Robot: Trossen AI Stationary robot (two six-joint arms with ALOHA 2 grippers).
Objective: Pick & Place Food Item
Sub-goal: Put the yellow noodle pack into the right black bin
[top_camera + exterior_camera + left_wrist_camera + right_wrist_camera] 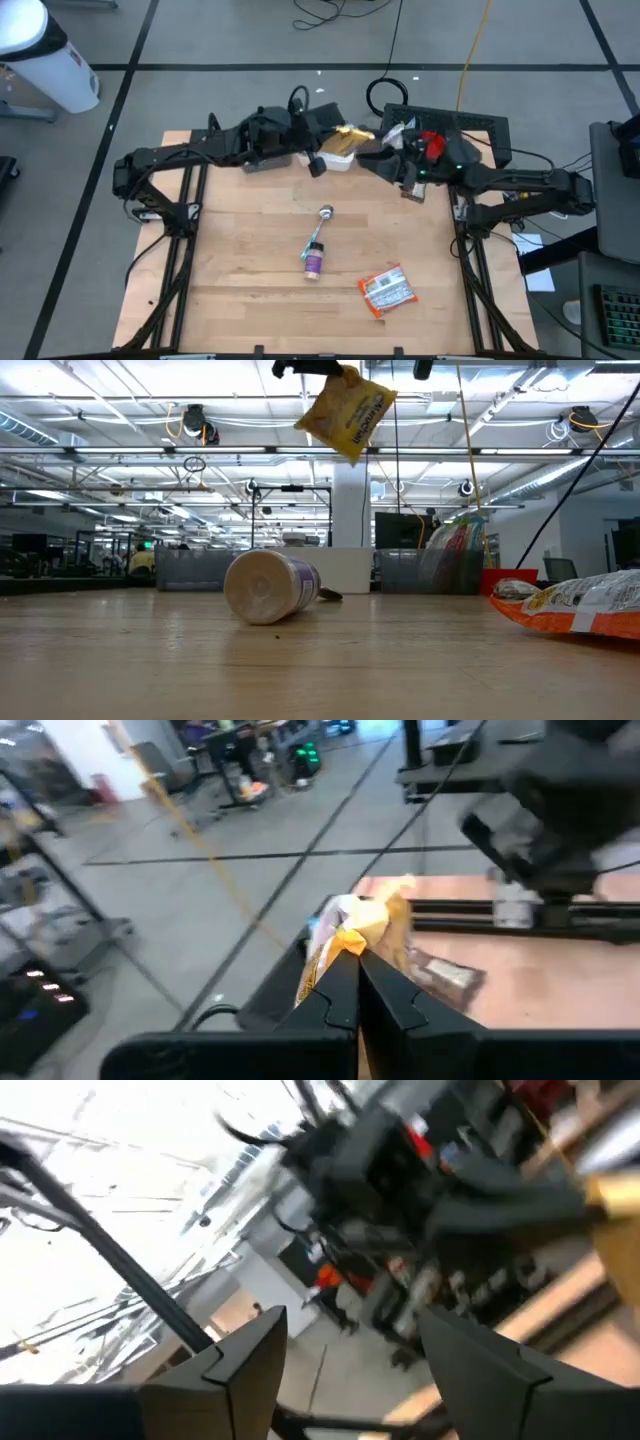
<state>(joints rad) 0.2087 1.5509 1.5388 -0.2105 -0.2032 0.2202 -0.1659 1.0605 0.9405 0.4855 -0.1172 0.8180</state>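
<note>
A yellow snack bag (347,137) hangs high over the table's far middle, and my left gripper (357,968) is shut on it. In the low view the bag (348,412) dangles well above the tabletop. My right gripper (350,1348) stands open just to the bag's right (385,152), with nothing between its fingers. Under the bag sits a small white tray (336,160). My left gripper pinches the yellow bag by its upper edge (347,942) between its two shut fingers, coming nearly level from the table's left. The bag hangs tilted below the fingers (338,378), lifted clear of the table and the tray.
A purple-and-white cup (314,260) lies on its side mid-table, a spoon (324,214) just beyond it. An orange snack bag (387,291) lies flat near the front right. A dark bin (470,128) with colourful packets stands at the back right.
</note>
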